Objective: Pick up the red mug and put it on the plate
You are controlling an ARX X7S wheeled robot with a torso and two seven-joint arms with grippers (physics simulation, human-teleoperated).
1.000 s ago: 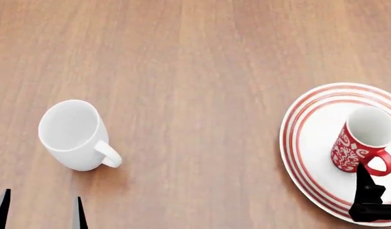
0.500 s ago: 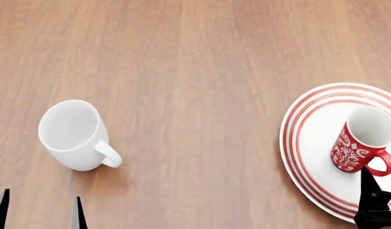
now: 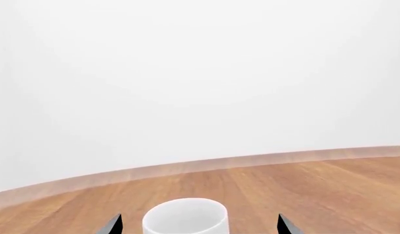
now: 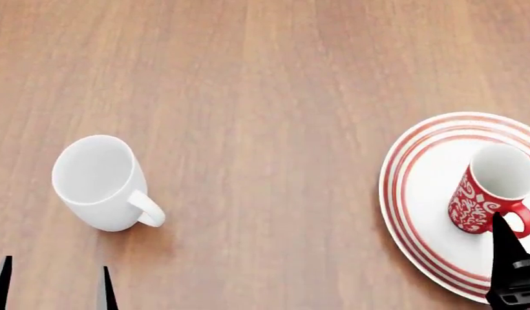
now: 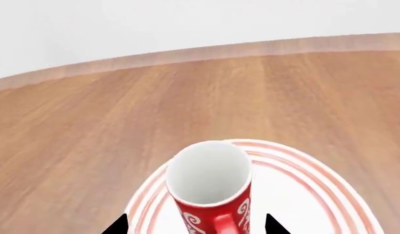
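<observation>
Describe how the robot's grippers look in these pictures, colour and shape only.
Little of either shows. The left gripper appears as two thin, pointed, dark fingertips, black with a greyish face on one. The right gripper is black too: the head view shows one tapering finger rising from a blocky, stepped base. In both wrist views only small black triangular tips show. No cables, markings or arm links are visible.

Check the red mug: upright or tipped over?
Upright. The red mug stands on the plate, white inside facing up, handle at its side; right wrist view agrees.
</observation>
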